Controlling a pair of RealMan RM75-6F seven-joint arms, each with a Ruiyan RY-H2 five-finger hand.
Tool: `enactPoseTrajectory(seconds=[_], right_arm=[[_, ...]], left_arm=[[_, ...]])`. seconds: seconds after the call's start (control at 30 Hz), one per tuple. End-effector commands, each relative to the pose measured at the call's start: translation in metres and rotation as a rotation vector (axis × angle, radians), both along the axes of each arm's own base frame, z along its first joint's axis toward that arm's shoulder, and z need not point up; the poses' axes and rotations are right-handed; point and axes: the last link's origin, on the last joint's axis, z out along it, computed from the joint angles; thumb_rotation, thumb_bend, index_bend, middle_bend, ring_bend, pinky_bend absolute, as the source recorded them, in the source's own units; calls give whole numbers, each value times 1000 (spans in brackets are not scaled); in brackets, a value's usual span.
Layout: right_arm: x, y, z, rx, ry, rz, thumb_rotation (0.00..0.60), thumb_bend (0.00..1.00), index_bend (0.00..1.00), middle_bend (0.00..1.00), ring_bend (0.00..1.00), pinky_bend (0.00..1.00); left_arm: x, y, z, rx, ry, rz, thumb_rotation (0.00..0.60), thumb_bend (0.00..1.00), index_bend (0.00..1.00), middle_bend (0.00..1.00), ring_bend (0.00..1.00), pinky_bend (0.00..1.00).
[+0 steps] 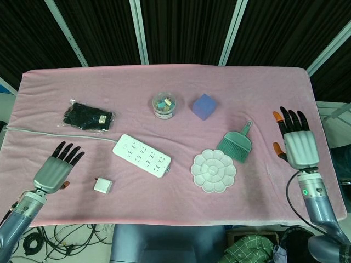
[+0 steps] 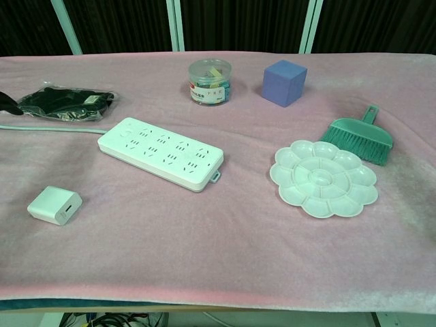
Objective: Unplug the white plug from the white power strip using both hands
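Observation:
The white power strip (image 1: pixel 142 155) (image 2: pixel 161 152) lies at an angle on the pink cloth, with nothing in its sockets. Its grey cord (image 1: pixel 55 133) runs off to the left. The white plug (image 1: pixel 103 186) (image 2: pixel 54 205) lies loose on the cloth near the front edge, left of the strip. My left hand (image 1: pixel 55 170) hovers just left of the plug, fingers spread, holding nothing. My right hand (image 1: pixel 296 143) is far off at the table's right edge, also spread and empty. In the chest view only a dark fingertip (image 2: pixel 9 105) of the left hand shows at the left border.
A black bag (image 1: pixel 88 116) lies at the back left. A clear jar of clips (image 1: pixel 164 105) and a purple cube (image 1: pixel 203 106) stand behind the strip. A green hand brush (image 1: pixel 237 143) and a white flower-shaped palette (image 1: pixel 214 170) sit right of it.

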Motion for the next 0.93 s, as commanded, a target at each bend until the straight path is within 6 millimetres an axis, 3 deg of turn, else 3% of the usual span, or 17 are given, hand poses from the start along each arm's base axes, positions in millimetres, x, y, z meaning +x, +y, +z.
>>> enactPoseTrajectory(seconds=[0.03, 0.3, 0.5, 0.63, 0.93], right_arm=[[-26, 37, 17, -37, -25, -5, 600, 261, 94, 15, 63, 57], [-56, 112, 28, -50, -70, -10, 600, 261, 93, 16, 63, 57], [-53, 154, 16, -15, -77, 10, 600, 260, 93, 17, 63, 57], [-51, 167, 5, 3, -65, 22, 600, 261, 93, 18, 63, 56], [-44, 170, -7, 32, -25, 49, 600, 260, 92, 17, 63, 56]], left_arm=[[5, -13, 16, 69, 2, -11, 600, 17, 139, 104, 0, 0], [-2, -66, 51, 211, -132, 124, 600, 19, 139, 102, 0, 0], [-13, -103, 70, 313, -258, 198, 600, 19, 144, 99, 0, 0], [-16, -114, 83, 369, -287, 217, 600, 20, 145, 97, 0, 0], [-22, -122, 93, 380, -358, 251, 600, 20, 113, 86, 0, 0]])
